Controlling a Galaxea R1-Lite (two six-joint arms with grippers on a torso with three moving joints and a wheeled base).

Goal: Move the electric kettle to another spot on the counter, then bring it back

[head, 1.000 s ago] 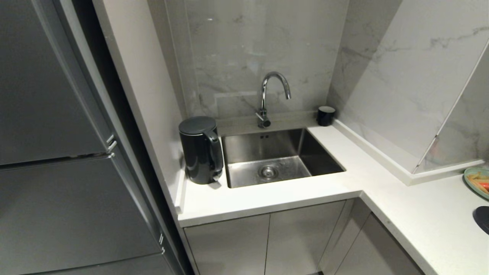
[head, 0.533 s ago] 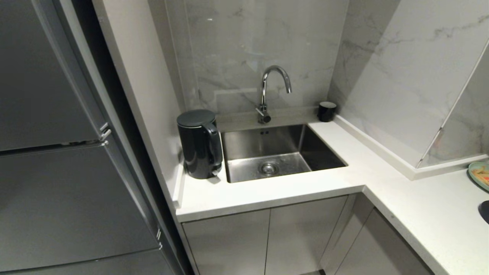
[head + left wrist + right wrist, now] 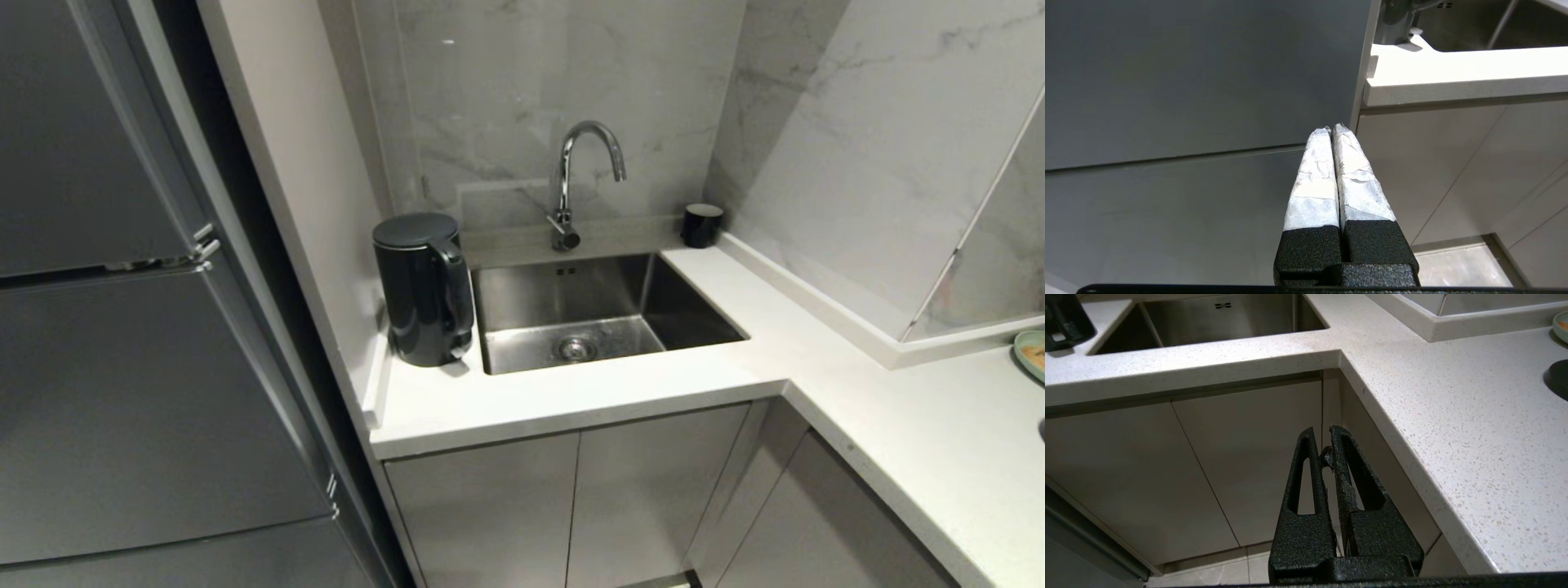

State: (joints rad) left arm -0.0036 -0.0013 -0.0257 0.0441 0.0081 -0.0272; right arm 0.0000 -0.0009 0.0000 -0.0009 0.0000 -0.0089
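Note:
The black electric kettle (image 3: 423, 287) stands upright on the white counter (image 3: 571, 396), left of the sink and close to the side wall, its handle turned toward the sink. Only its bottom edge (image 3: 1392, 20) shows in the left wrist view, and a corner of it (image 3: 1063, 322) in the right wrist view. Neither arm appears in the head view. My left gripper (image 3: 1332, 128) is shut and empty, below the counter's edge, in front of the grey fridge door and the cabinet. My right gripper (image 3: 1322, 435) is shut and empty too, in front of the cabinet doors under the counter's inner corner.
A steel sink (image 3: 588, 314) with a curved tap (image 3: 575, 175) sits beside the kettle. A small black cup (image 3: 702, 224) stands in the back corner. A tall grey fridge (image 3: 122, 327) fills the left. A plate (image 3: 1033, 353) and a black disc (image 3: 1557, 377) lie on the counter's right arm.
The whole head view has shifted: kettle, sink and counter sit higher in the picture and more of the cabinet doors shows. The kettle keeps its place on the counter.

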